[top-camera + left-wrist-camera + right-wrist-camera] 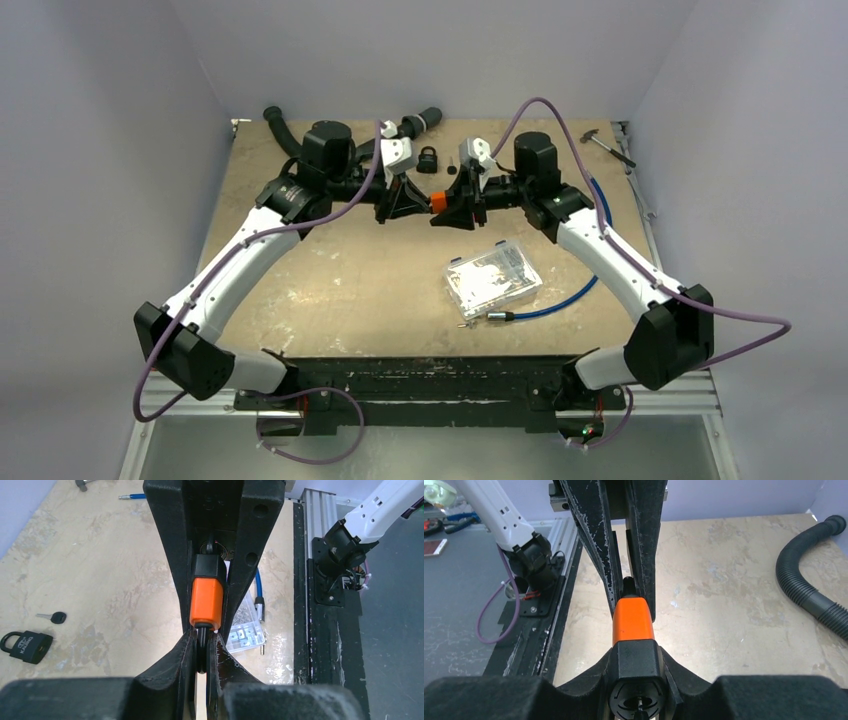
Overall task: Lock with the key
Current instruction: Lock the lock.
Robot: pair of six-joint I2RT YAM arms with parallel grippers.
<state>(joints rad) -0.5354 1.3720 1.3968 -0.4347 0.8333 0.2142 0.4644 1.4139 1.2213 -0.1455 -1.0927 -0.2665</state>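
Reaching from their bases at the near edge, both arms stretch over the desk [330, 290] with elbows flared outward and forearms angled in, so the two wrists face each other over the far half, close to the centre line. The left end effector [201, 650] is pinched fully together on the thin black tip of an orange-and-black piece [206, 602], which is lifted off the desk. The right end effector [635, 666] comes at it from the opposite side, its jaws partly apart and clamped around the piece's thicker black end, so the piece spans the short gap between the two. The padlock [427, 158] lies flat on the desk near the middle of the far edge, just beyond the joined end effectors and touched by neither. The key [452, 170] lies beside it toward the right edge, close to the padlock but apart from it. A clear plastic box [492, 280] sits toward the near right part of the desk with a blue cable [560, 300] curving past it, and a black hose [283, 130] lies along the far edge.
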